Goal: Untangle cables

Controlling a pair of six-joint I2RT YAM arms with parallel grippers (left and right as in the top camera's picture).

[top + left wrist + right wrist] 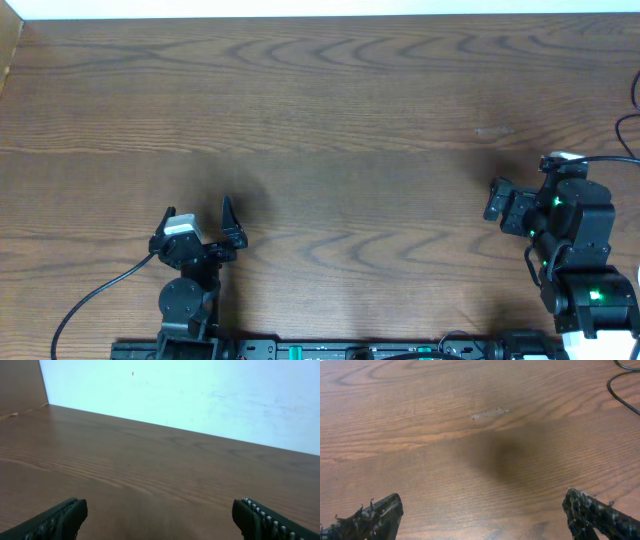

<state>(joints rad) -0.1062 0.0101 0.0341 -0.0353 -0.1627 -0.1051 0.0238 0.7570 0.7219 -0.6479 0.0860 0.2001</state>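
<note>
The coil of thin black and white cables with plugs shows in none of the views. My left gripper (197,208) is open and empty near the table's front left, its fingers pointing away over bare wood; in the left wrist view (160,512) nothing lies between the fingers. My right gripper (492,198) is open and empty at the right side and points left; the right wrist view (482,507) shows only wood between its fingers. A thin black cord (621,386) curves across the table at the far right edge (630,110); I cannot tell what it belongs to.
The brown wooden table (330,90) has a small pale scuff (490,413) ahead of the right gripper. A pale wall (200,395) rises behind the table's far edge. A black wire (95,295) trails from the left gripper.
</note>
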